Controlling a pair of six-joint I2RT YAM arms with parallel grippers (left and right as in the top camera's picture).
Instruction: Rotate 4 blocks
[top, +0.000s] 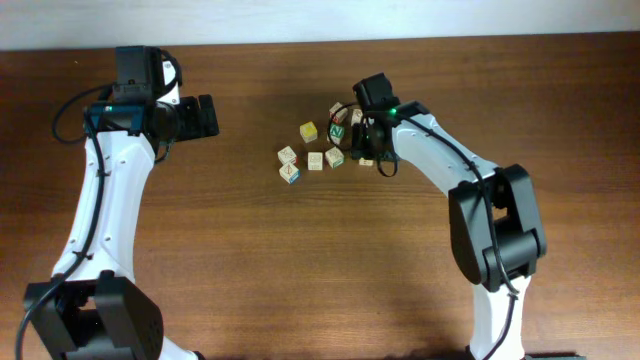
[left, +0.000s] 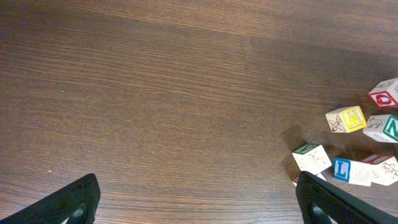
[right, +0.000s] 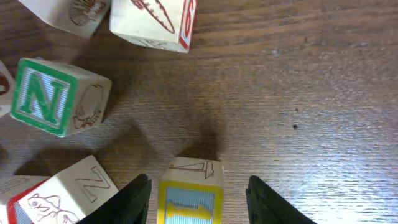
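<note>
- Step in hand, as judged: the grasp before turning one cube. The right gripper straddles the yellow-framed block. Its fingers are part-spread, with bare wood showing beside one of them, so nothing is pinched yet.
- Next move calls for: a square hold on two opposite sides, then a twist about the vertical, staying clear of the green "N" block and the red-edged cube close by.
- Location: in the cluster toward the table's far edge, right of its middle.
- Orientation: a cube, so no long axis. The yellow-framed face is up, the sailboat side faces away from the wrist, and the sides run roughly parallel to the fingers.
- Left gripper: fingers fully spread and empty, well apart from the cluster toward the left edge.
</note>
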